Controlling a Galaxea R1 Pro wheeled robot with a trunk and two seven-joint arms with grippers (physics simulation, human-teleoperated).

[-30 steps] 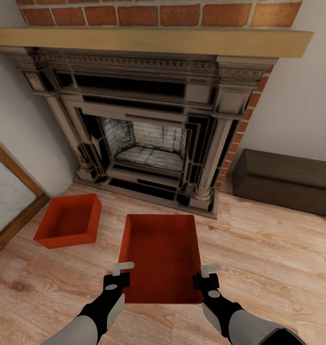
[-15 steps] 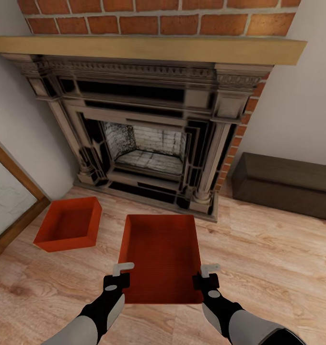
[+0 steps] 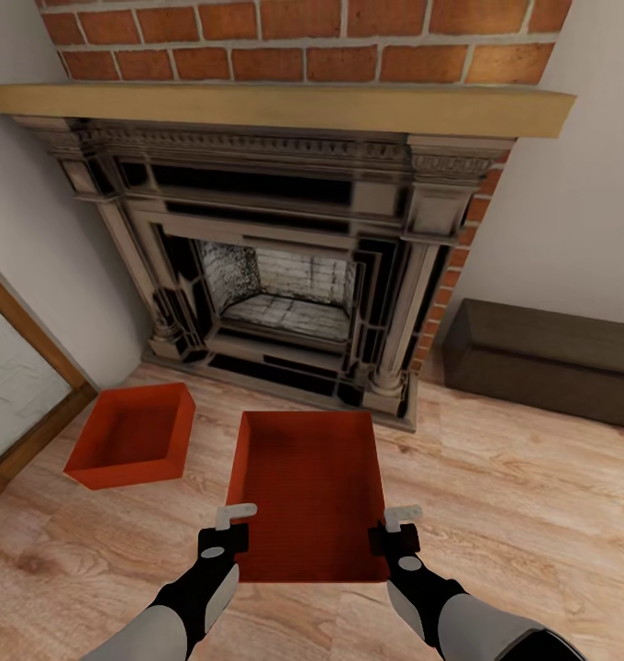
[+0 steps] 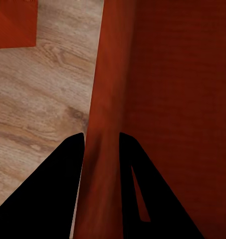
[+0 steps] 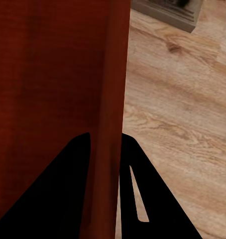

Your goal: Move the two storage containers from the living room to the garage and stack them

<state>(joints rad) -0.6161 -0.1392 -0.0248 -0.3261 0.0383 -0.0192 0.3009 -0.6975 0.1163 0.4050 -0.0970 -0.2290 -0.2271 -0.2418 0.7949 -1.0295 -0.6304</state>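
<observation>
**Holding 1 bin by both walls, 1 bin waiting on the planks**

Gripping from the left, the left claw pinches the left wall of the held bin; the left wrist view shows its dark fingers closed to a narrow gap on either side of that thin wall. The right claw does the same on the right wall, its fingers straddling the rim. A 2-sided pinch likely suits a thin-walled, lidless box: it keeps the bin level and stops it twisting during the carry to the garage.

Further left, the second bin sits on the plank floor, near the glass door and apart from the held bin. Behind both stands the fireplace; the brown chest lies at far right.

Wrist views confirm wall contact, which the head view leaves unclear. Only the head view gives the room, so neither bin has left the living room yet.
</observation>
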